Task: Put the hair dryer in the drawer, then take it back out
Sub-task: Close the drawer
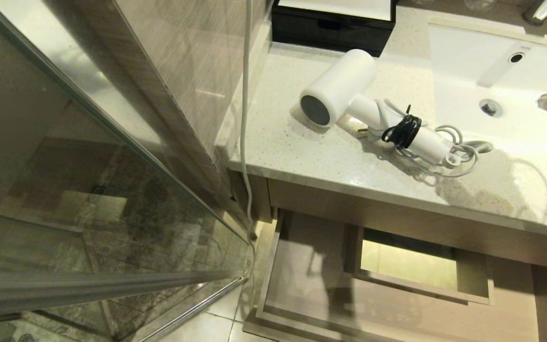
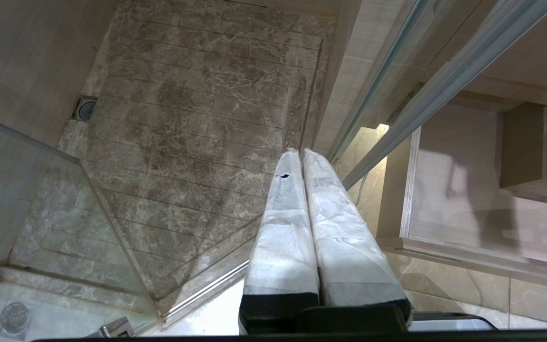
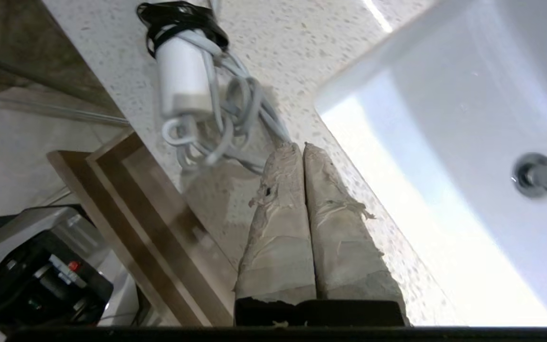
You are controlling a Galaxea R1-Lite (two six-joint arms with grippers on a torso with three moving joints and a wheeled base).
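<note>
right claw (image 3: 302,148) closed, beside hair dryer (image 3: 183,76)

From the head cam we look steeply down on the counter (image 1: 302,147) and open drawer (image 1: 302,280). Our left wrist cam faces the shower floor (image 2: 197,118), drawer at its edge. Our right wrist cam sits close over the counter by the sink (image 3: 444,118).

You face a pale speckled stone countertop (image 1: 302,142) with a white rectangular sink basin (image 1: 501,85) at its right. A clear glass shower screen (image 1: 88,190) stands left, over brown veined marble floor (image 2: 197,118).
</note>
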